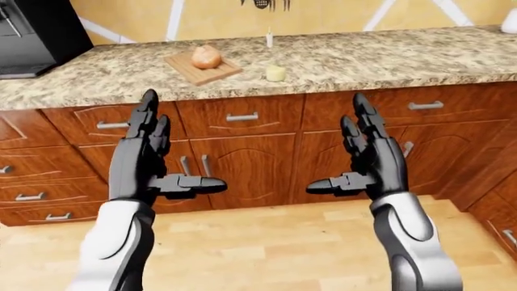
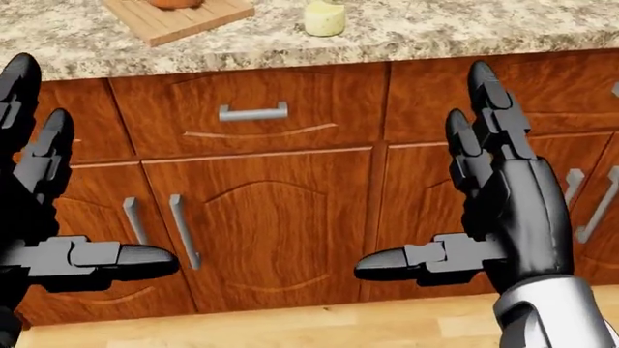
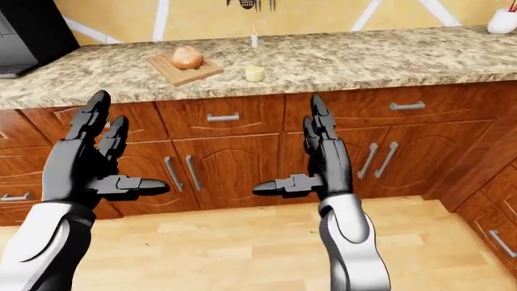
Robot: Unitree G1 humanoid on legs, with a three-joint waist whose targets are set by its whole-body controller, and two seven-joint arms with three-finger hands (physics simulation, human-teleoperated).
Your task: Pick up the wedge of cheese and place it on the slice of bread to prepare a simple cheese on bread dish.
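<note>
Nothing's picked up yet: our left hand and right hand hang spread and empty. Cheese sits beside the bread on its board.

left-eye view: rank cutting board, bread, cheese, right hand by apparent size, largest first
1. right hand: largest, though it is nearest the camera, so that inflates it.
2. cutting board
3. bread, resting on the board
4. cheese: only slightly smaller than the bread, close call.

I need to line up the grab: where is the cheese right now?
In the left-eye view the cheese sits on the granite counter, upper centre, just right of the wooden cutting board holding the bread.
</note>
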